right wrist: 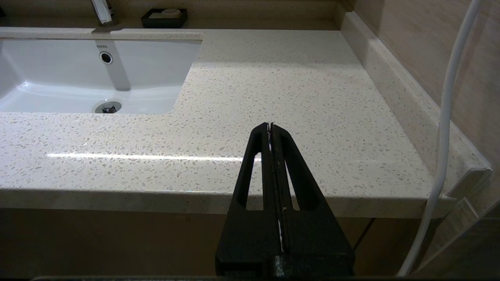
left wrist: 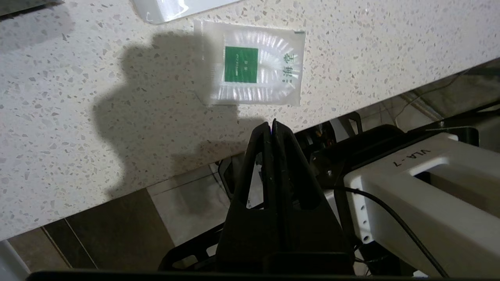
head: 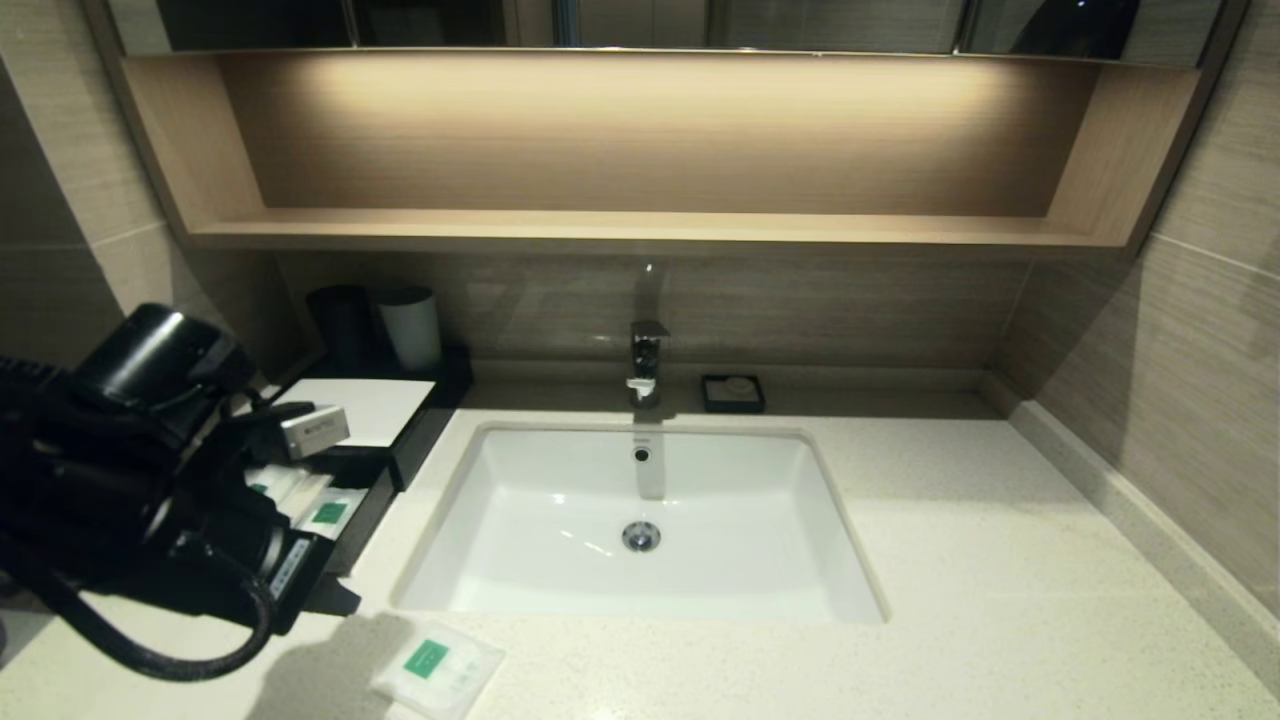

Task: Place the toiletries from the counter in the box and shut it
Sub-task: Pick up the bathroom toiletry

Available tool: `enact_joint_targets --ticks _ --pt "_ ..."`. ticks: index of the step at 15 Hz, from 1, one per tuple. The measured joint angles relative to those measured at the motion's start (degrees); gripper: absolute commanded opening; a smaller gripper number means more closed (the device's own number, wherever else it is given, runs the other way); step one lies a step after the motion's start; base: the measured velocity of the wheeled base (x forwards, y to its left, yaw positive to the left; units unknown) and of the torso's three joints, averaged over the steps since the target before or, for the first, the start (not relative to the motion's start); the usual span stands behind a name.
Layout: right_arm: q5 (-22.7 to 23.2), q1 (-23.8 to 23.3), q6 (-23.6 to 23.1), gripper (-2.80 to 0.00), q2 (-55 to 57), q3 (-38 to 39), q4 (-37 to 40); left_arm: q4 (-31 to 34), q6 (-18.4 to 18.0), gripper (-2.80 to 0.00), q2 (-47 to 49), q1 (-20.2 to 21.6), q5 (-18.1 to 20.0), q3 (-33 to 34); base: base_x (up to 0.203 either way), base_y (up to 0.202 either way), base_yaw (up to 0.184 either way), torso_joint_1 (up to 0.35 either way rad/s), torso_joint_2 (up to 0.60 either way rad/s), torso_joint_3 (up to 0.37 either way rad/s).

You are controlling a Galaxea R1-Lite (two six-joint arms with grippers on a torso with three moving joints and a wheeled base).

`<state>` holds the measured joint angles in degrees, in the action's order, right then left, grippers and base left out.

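Hovering empty, your left gripper (left wrist: 272, 124) has fingers clenched, so the flat clear-wrapped white packet (left wrist: 254, 69) lies ungrasped on the speckled cream counter (left wrist: 78, 78); right fingers (right wrist: 279, 164) clenched, parked.

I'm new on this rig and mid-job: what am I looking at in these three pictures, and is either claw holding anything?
It is a two-armed robot at a bathroom counter. The wide picture comes from its head camera; the other two come from cameras on its wrists, looking along the black fingers.

The left gripper is shut and empty, hanging near the counter's front edge beside a flat packet with a green label. The right gripper is also shut and empty, parked by the front edge to the right of the sink.

In the head view the box at the left has its drawer pulled out, with packets already inside. A soap dish sits beside the tap.
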<state>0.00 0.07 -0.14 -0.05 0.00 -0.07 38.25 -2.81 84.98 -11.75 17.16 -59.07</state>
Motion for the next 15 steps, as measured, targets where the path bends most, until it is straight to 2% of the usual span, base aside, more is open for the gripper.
enact_joint_targets --ticks 4,7,8,12,15 --pt "0.0 0.0 0.0 -2.8 0.0 0.0 0.0 0.8 -3.2 -2.8 -3.1 -3.3 -0.1 2.7 0.0 0.0 0.0 0.0 0.0 0.0" --pt "0.0 0.0 0.0 -2.8 0.0 0.0 0.0 2.8 -3.1 -2.8 -5.3 -7.0 0.1 3.3 0.0 0.0 0.0 0.0 0.0 0.0" --pt "0.0 0.0 0.0 -2.8 0.0 0.0 0.0 3.3 -2.5 -2.8 -5.9 -8.2 0.2 3.2 0.0 0.0 0.0 0.0 0.0 0.0" --pt "0.0 0.0 0.0 -2.8 0.0 0.0 0.0 6.5 3.9 -2.8 -8.0 -14.9 0.0 0.7 0.0 0.0 0.0 0.0 0.0 0.0" --pt "0.0 0.0 0.0 -2.8 0.0 0.0 0.0 7.7 4.5 -2.8 -9.5 -20.0 -1.0 0.7 0.0 0.0 0.0 0.0 0.0 0.0"
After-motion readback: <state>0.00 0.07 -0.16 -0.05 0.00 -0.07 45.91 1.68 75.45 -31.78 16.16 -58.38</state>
